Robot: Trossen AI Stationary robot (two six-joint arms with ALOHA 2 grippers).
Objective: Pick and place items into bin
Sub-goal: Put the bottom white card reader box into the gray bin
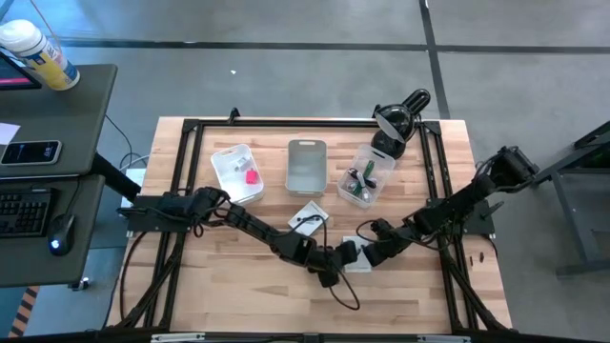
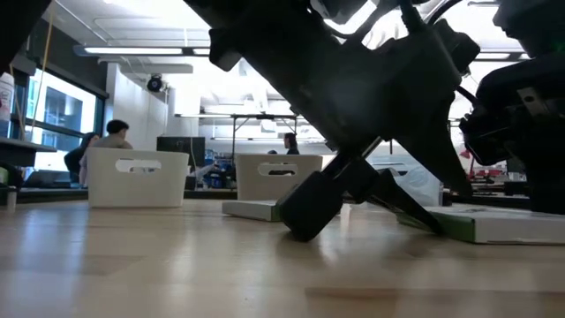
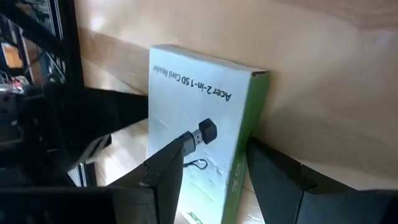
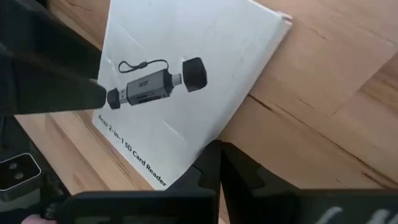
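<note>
A white box with a green side, printed with a black card reader, lies flat on the table near its middle. My left gripper is open at the box's left end. One finger is over the white face and the other is beside the green side. My right gripper is shut at the box's right edge. A second white box lies flat farther back. The pink block sits in the left bin. My left gripper has one finger over the box's printed face and the other beside its green side; whether either touches, I cannot tell. My right gripper's shut fingertips meet the box's edge near a corner, slanting down from the table's right; the box stays flat.
Three bins stand in a row toward the far edge: white left, grey middle, and clear right holding green and black things. A black lamp-like object stands at the far right corner. A black frame borders the table.
</note>
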